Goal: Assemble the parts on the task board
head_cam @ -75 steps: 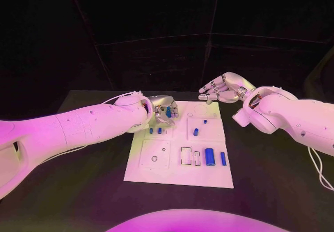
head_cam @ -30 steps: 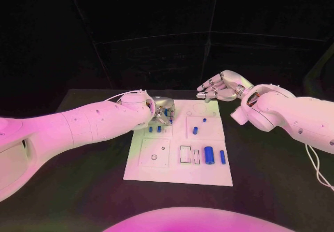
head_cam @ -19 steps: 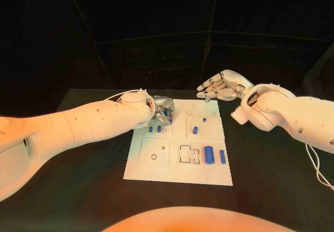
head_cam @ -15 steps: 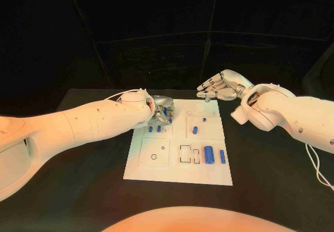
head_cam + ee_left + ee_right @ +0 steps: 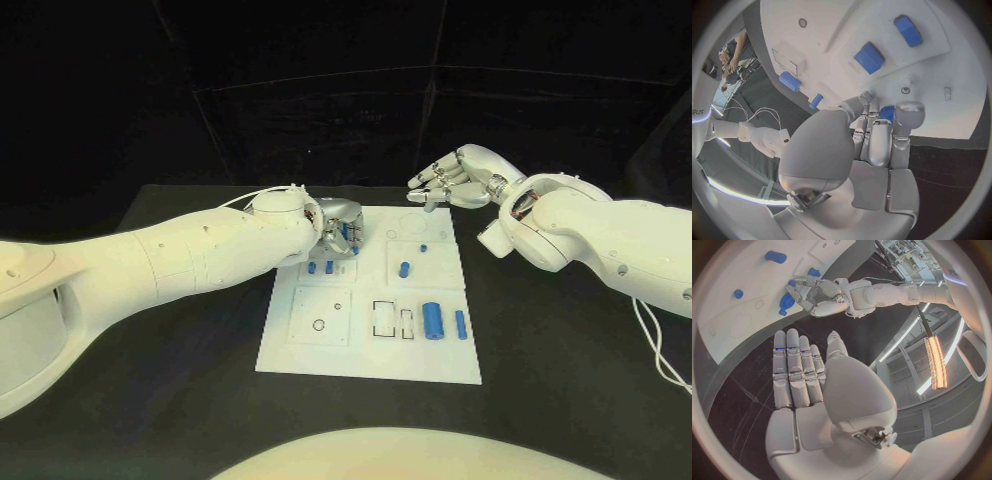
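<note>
Head view: a white task board [image 5: 378,345] lies in the middle of a black table [image 5: 173,400]; the left hand [image 5: 339,227] sits over the board's far left corner, fingers curled down around a small blue part [image 5: 348,234] that it pinches just above the board surface; close beside that hand, 2 short blue parts [image 5: 320,267] stand side by side in the board; near the board's middle lies 1 slanted blue part [image 5: 407,268], with a tiny blue peg [image 5: 424,248] just beyond it; toward the near right side, a thick blue cylinder [image 5: 434,322] lies beside a thinner blue rod [image 5: 462,323], next to 2 rectangular outlines; the right hand [image 5: 454,182] hovers above the board's far right corner, fingers straight and held together, touching nothing.

Left wrist view: the left hand [image 5: 856,150] rises over the white board [image 5: 942,105]; a fingertip [image 5: 906,111] and thumb press on the small blue part [image 5: 887,112], which touches or nearly touches the board, I cannot tell which; 2 blue blocks [image 5: 870,57] lie farther along the board, well apart from the fingers.

Right wrist view: the right hand [image 5: 811,385] is flat with fingers extended side by side, grasping nothing, above dark table; across the board [image 5: 729,325], the left hand [image 5: 820,296] curls over a blue part [image 5: 787,300].
</note>
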